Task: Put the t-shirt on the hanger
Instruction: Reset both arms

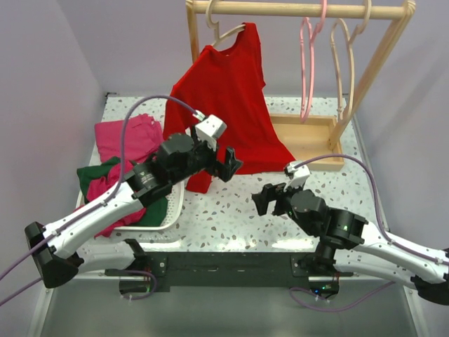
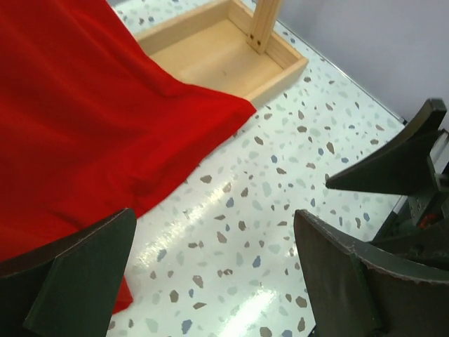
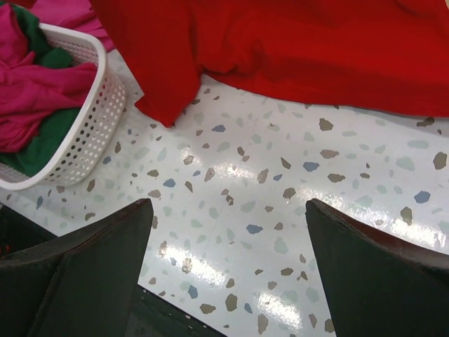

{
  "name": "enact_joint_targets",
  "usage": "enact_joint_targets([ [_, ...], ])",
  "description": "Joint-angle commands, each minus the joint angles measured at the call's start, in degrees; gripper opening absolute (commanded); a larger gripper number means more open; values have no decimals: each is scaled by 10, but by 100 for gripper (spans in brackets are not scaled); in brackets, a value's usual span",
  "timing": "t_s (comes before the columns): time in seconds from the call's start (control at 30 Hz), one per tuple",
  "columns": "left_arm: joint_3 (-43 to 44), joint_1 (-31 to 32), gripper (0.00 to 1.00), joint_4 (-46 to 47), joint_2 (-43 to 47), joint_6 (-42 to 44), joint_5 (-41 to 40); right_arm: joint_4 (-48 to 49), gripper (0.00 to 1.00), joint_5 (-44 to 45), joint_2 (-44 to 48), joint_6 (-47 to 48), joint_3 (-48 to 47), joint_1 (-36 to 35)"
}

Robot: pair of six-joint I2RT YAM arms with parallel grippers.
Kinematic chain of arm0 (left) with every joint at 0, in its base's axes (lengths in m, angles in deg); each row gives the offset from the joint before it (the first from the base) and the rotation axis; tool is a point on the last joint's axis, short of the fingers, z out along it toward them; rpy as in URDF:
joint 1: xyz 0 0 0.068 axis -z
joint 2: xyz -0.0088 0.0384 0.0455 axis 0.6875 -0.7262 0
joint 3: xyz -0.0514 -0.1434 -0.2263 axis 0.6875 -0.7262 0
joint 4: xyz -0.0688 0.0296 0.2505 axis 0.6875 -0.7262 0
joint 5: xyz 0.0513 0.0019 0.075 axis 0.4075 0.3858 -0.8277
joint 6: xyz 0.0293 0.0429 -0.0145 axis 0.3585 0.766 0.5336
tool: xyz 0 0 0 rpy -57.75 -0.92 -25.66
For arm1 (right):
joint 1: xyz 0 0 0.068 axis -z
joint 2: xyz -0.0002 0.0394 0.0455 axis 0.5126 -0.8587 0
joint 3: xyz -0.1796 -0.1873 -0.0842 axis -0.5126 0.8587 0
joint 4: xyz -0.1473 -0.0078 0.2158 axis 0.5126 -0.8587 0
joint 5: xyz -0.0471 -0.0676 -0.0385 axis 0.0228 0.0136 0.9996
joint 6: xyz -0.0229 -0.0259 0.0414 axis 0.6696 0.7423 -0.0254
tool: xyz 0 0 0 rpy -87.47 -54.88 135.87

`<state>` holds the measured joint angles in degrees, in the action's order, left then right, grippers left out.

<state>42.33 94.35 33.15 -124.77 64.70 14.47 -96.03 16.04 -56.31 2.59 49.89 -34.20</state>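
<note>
The red t-shirt (image 1: 224,105) hangs on a pale wooden hanger (image 1: 228,33) from the rack's rail, its hem spread on the table; it also shows in the left wrist view (image 2: 84,119) and the right wrist view (image 3: 295,49). My left gripper (image 1: 230,163) is open and empty just in front of the shirt's hem, with only speckled table between its fingers (image 2: 77,281). My right gripper (image 1: 265,199) is open and empty over bare table, to the right of and nearer than the hem.
A wooden rack (image 1: 298,10) with a tray base (image 1: 309,140) stands at the back, with a pink hanger (image 1: 306,63) and another wooden hanger (image 1: 345,56) on its rail. A white basket (image 1: 168,217) at the left holds magenta-pink (image 1: 126,137) and dark green (image 1: 95,175) garments.
</note>
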Motion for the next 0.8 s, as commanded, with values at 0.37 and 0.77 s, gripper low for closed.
enact_joint_targets([
  [0.37, -248, 51, 100, 173, 27, -132, -69, 9, 99, 64, -5, -93, 68, -2],
  [0.77, -327, 51, 100, 230, 33, -151, -73, 24, 98, 74, 7, -114, 108, -2],
])
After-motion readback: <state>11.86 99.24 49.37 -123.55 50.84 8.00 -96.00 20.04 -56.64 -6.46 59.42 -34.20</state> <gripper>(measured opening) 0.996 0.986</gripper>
